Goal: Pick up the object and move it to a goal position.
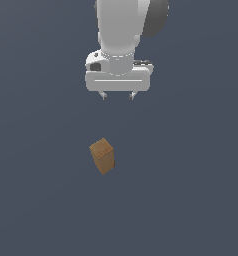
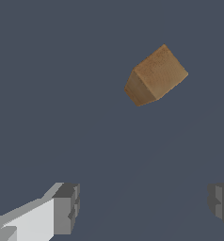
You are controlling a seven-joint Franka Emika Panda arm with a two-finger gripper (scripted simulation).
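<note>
White arm hanging over the flat slate-grey floor, block untouched

I see my smooth white gripper (image 1: pixel 117 94) with its fingers spread wide and empty; the small brown wood-grained block (image 1: pixel 102 156) stands on the floor, apart from the fingertips

A bare simulated scene: flat, featureless slate-grey ground (image 1: pixel 36 210) (no walls, no furniture).

The exterior view looks from far and a little above, facing the arm, which enters at 12 o'clock over the grey tabletop (image 1: pixel 36 200). The wrist view looks down from close behind the pincer (image 2: pixel 142 207). Both views share the wooden block (image 1: pixel 102 155) (image 2: pixel 155 75).
</note>
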